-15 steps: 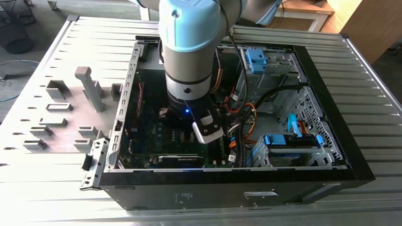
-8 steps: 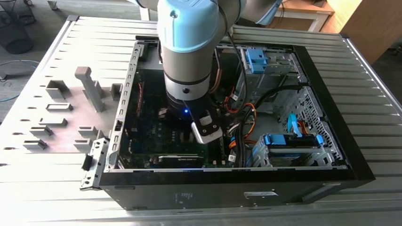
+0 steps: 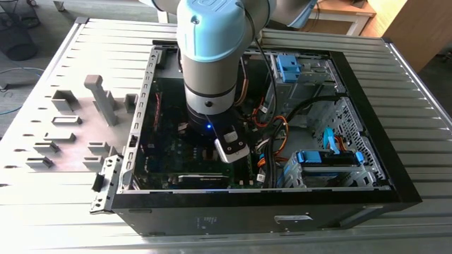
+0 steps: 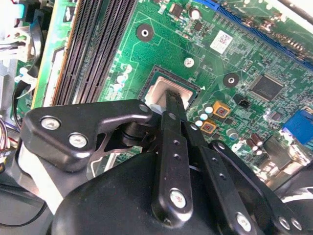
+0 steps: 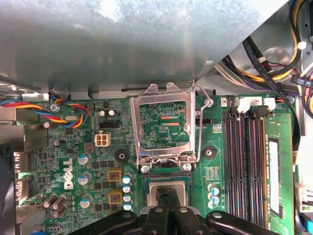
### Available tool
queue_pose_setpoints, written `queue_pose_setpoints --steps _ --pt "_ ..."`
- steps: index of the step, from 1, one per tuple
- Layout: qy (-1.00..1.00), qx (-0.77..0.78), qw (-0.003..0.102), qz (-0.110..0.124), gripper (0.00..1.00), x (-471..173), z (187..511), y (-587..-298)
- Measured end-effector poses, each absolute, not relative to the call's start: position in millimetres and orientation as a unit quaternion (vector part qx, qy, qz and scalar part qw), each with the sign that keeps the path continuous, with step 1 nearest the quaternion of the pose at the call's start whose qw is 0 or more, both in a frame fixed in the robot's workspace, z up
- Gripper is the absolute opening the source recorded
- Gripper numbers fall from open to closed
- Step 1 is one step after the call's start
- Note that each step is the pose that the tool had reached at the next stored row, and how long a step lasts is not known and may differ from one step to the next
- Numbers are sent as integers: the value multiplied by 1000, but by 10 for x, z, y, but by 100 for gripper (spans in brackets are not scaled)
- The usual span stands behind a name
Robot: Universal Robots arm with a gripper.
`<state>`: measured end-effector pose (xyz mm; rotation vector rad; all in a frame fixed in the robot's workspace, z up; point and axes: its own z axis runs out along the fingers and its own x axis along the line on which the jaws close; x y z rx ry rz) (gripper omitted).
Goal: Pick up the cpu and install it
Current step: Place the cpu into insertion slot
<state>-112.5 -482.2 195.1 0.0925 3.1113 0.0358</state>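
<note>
Desk [image 3: 42, 217] carries open PC case [image 3: 211, 218]; grey holder blocks [image 3: 63, 136] at its 9 o'clock in the exterior view. Arm [image 3: 211, 63] reaches into case. Motherboard [image 5: 73, 142], socket frame [image 5: 164, 127] flipped open. Cpu [image 4: 156, 93] lies in socket; jaws together, tips on it.

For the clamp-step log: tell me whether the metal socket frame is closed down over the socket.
No: in the first wrist view the socket frame stands swung open, clear of the socket.
</note>
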Motion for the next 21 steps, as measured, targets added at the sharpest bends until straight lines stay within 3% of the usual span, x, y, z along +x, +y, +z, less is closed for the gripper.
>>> queue_pose_setpoints --steps 21 --pt "999 30 14 12 11 -1125 1942 -4822"
